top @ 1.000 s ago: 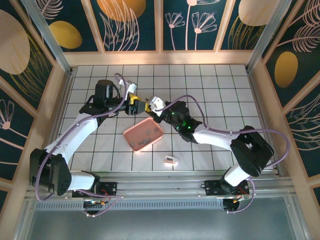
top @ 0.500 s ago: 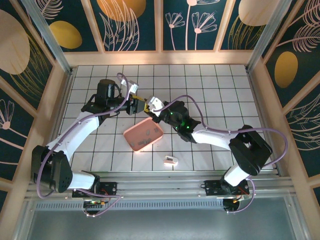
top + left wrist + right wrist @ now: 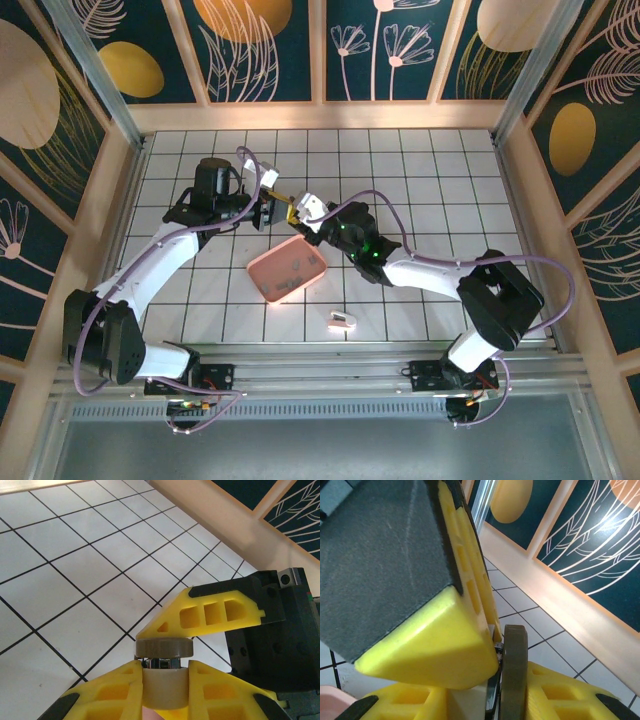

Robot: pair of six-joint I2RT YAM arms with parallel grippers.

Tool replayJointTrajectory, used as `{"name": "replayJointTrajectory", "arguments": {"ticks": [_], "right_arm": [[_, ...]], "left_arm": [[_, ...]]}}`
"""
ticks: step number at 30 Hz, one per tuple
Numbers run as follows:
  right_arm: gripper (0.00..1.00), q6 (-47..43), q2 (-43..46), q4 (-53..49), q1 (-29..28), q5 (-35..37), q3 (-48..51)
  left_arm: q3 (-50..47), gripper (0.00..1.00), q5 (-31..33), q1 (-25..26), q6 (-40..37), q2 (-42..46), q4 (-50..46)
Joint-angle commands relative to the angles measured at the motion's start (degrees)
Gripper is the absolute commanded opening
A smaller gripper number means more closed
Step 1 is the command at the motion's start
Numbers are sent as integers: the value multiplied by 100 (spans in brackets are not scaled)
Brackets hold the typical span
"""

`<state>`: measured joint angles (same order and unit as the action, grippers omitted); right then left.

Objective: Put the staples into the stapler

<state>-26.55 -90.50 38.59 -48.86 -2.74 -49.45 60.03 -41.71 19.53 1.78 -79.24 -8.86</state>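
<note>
On the left wrist camera, my left fingers (image 3: pixel 107 687) are clamped on the stapler (image 3: pixel 164 648), and one of my right fingers (image 3: pixel 215 614) touches its top. On the right wrist camera, the stapler stands between my right fingers; I can't tell whether they grip. From above, the staples (image 3: pixel 292 264) lie in the pink tray (image 3: pixel 258 284), mid-bench (image 3: pixel 450 180).

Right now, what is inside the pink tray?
Small grey staples scattered on the pink tray floor, too small to count. Nothing covers the floor from above.
</note>
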Motion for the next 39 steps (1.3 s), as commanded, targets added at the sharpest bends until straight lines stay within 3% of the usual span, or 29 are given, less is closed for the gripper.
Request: {"name": "replayJointTrajectory", "arguments": {"ticks": [1, 6, 12, 17, 27, 31, 39], "right_arm": [[39, 130, 43, 442, -56, -40, -28], [46, 332, 95, 445, 24, -192, 53], [44, 473, 160, 409, 98, -357, 138], [51, 731, 326, 413, 195, -629, 333], [56, 1852, 757, 116, 655, -1790, 446], [55, 2955, 865, -723, 952, -2132, 58], [59, 4073, 891, -2539, 1050, -2601, -650]], "left_arm": [[71, 0, 189, -8, -187, -17, -175], [53, 0, 315, -7, -333, 6, -227], [44, 0, 391, -7, -463, 1, -265], [26, 0, 460, -8, -597, 54, -272], [-91, 0, 669, -11, -1272, 140, -318], [-220, 0, 692, -6, -1886, 264, -276], [-619, 0, 279, -5, -3383, 547, -223]]}}
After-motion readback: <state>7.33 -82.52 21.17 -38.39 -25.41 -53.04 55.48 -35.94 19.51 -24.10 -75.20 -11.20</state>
